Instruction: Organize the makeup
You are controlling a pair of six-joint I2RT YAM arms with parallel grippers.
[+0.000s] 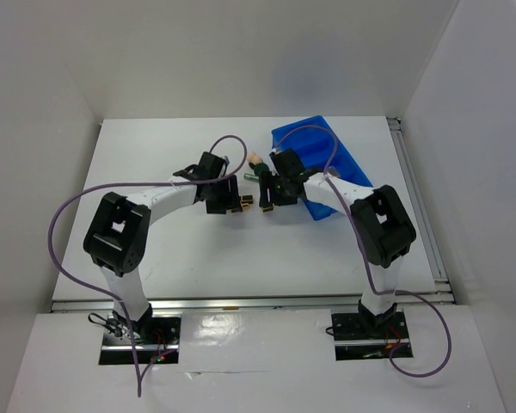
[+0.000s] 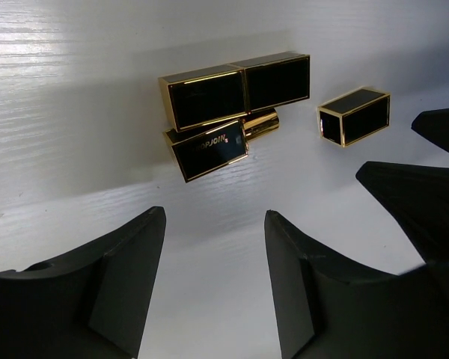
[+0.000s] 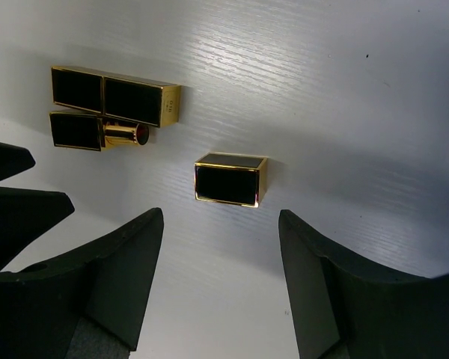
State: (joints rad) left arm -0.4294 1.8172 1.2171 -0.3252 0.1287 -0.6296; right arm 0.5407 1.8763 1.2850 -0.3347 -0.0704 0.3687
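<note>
- My left gripper (image 2: 213, 277) is hanging open, holding nothing, aiming at the uncapped lipstick (image 2: 207, 149) lying on the table (image 2: 60, 112).
- My right gripper (image 3: 221, 277) is hovering open and empty, the loose cap (image 3: 230, 179) lying just ahead, probably for recapping.

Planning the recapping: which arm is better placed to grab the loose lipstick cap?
Probably right: the loose cap lies centred ahead of the open right pincer, while it sits off to the side of the left pincer.
</note>
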